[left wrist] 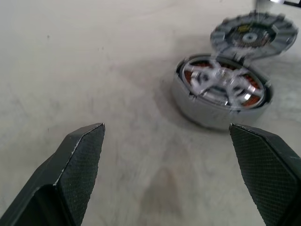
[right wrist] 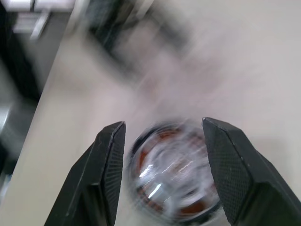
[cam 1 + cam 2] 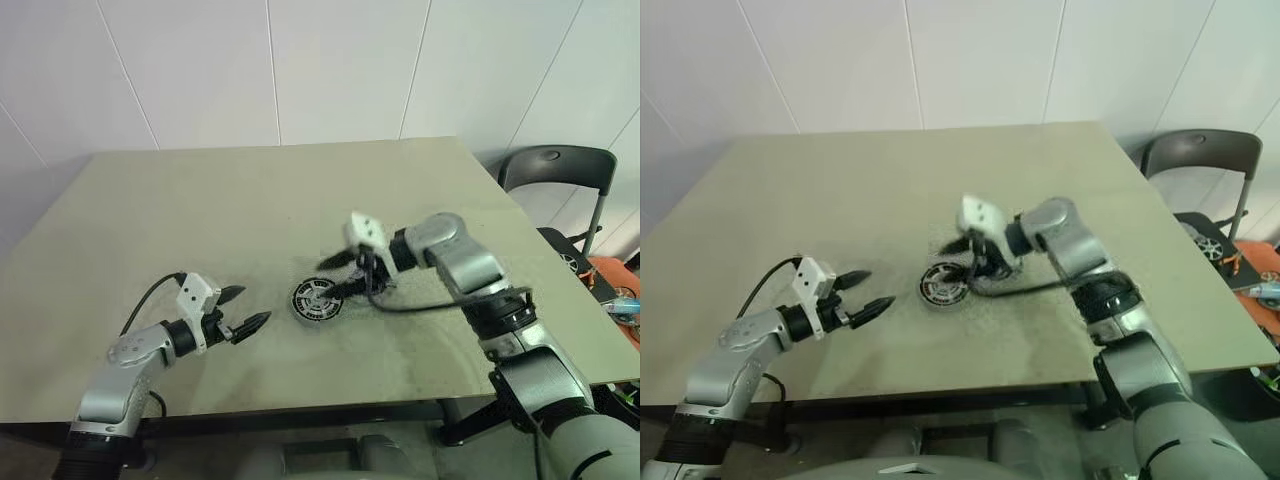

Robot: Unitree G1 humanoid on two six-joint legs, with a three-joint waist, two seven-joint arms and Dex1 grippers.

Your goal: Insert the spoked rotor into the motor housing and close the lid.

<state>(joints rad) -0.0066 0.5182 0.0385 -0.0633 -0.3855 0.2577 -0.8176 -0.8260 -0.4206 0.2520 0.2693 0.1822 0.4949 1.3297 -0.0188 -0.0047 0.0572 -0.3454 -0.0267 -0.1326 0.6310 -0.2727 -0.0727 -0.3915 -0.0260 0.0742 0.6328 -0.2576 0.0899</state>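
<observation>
The round spoked rotor with silver spokes over copper windings (image 2: 175, 176) is smeared by motion blur in the right wrist view, so its spokes and windings run into streaks and its lower edge is cut off by the frame. Beyond it the background is dark smudges too blurred to name. In the left wrist view the shallow light-grey motor housing (image 1: 207, 115) is soft, and the raised round grey lid (image 1: 254, 34) behind it is blurred. The black folding chair (image 3: 560, 172) is partly hidden behind the flat beige table (image 3: 250, 200).
</observation>
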